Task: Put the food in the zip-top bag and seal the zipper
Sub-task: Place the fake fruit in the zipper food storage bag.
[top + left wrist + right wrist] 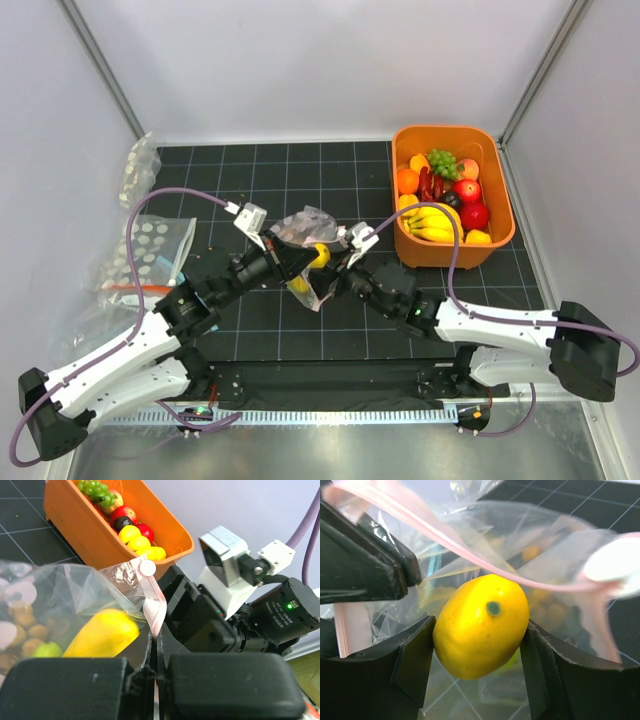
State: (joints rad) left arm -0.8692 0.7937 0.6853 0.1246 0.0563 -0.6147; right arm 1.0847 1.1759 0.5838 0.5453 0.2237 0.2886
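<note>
The left jaws were clamped tight on the zipper (154, 611). They pinched the pink strip so that the bag (65, 587) hung lifted off the worktop (300, 175), its mouth turned toward the right arm (500, 325). That hold probably kept the limp film open and steady while the other side loaded it. The right jaws gripped one lemon (481, 625) by its sides, with the pads flat against it. The lemon sat right at the mouth, just under the rim strip. Whether it had fully crossed the rim, I could not tell.

The bag hung mid-worktop between the two arms. Through its film showed one brown nut cluster (22, 630), one green piece (47, 650) and one longer yellow piece (102, 635). Three items seemed to be inside, so the lemon would make four.

One orange tub (445, 131) stood to the right and held the rest of the food. In it were one banana bunch (430, 222), one grape bunch (443, 162) and roughly eight round pieces, too crowded for a sure count. At least two spare dotted bags (150, 250) lay by the left edge. The zipper was not yet sealed.
</note>
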